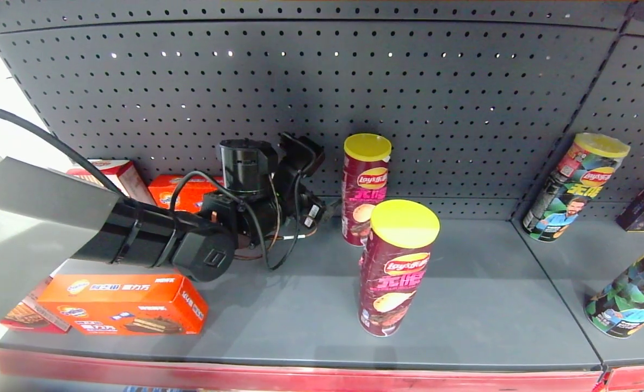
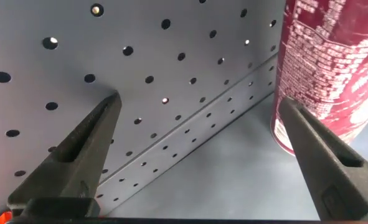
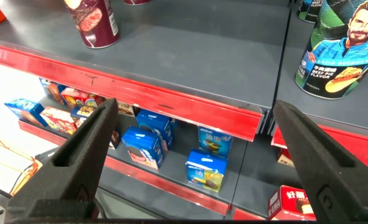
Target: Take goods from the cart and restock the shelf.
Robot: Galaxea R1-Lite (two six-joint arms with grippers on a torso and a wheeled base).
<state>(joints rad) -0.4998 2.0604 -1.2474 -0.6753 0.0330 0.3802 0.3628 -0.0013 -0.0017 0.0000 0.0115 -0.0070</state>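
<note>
Two maroon chip cans with yellow lids stand upright on the grey shelf point(image 1: 479, 305): one at the back point(image 1: 365, 185) by the pegboard, one nearer the front point(image 1: 395, 272). My left gripper point(image 1: 322, 209) sits low at the back of the shelf, just left of the back can. Seen from the left wrist, the left gripper point(image 2: 199, 99) is open and holds nothing, facing the pegboard, with the back can point(image 2: 333, 62) just outside one finger point(image 2: 320, 155). My right gripper point(image 3: 196, 106) is open and holds nothing, in front of the shelf's red front edge point(image 3: 171, 99).
An orange biscuit box point(image 1: 128, 305) lies at the front left, with more boxes point(image 1: 185, 193) behind the arm. Green chip cans point(image 1: 572, 188) point(image 3: 336, 56) stand in the right-hand bay. A lower shelf holds blue boxes point(image 3: 143, 146). The shelf floor right of the cans is free.
</note>
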